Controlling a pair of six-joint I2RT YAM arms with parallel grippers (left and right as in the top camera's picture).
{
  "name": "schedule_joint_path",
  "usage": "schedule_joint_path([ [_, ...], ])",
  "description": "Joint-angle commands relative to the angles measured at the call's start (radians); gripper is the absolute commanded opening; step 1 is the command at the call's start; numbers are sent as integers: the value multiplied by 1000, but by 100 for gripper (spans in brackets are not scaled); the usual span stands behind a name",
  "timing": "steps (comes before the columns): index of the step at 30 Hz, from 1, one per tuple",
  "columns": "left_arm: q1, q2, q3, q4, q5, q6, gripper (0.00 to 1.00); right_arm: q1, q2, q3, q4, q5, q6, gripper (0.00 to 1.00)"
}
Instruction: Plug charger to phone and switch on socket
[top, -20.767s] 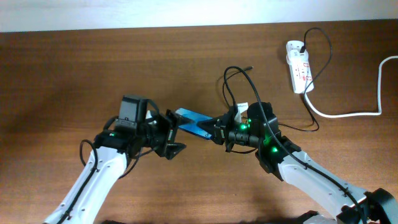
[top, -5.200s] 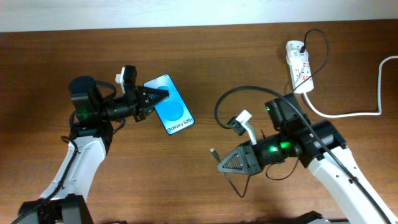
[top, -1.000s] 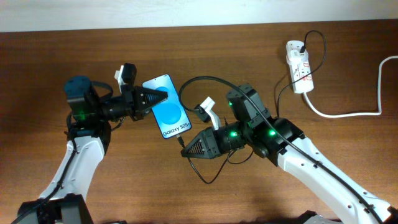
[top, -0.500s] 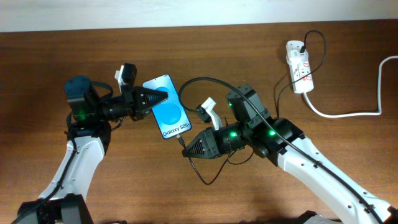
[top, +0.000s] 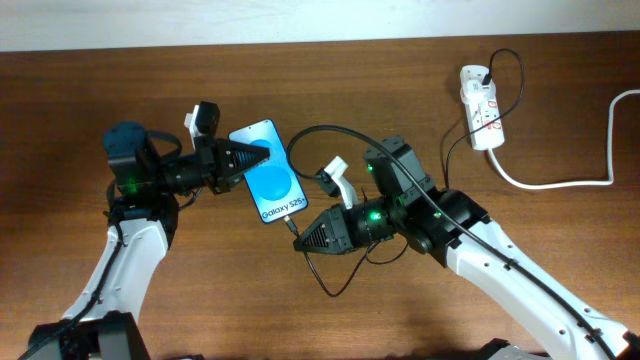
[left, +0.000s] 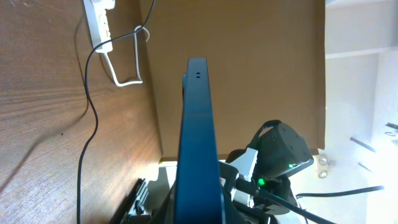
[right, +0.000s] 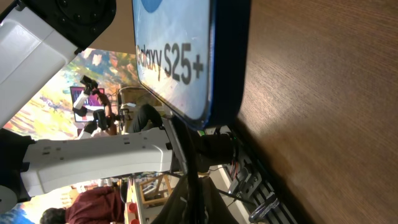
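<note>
Charger (top: 292, 226) plug at phone (top: 270, 185) port
Left jaws clamp phone's edge; right jaws pinched shut on cable just behind charger plug, its tip touching phone's bottom edge.

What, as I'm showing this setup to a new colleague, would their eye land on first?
The phone with its bright blue screen, left of centre, is clamped at one edge by the left gripper. Next comes the right gripper, pinching the charger by its cable just behind the plug, right at the phone's lower end. Last is the white socket, off towards the far right of the table.
</note>
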Motion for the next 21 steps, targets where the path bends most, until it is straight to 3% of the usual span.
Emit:
schedule_joint_path([
  [1,-9,-5,14,3,91,-3,0,-29,6,4,21,57,-11,4],
  [21,-9,-5,14,3,39,13,0,-14,6,4,51,4,-11,4],
])
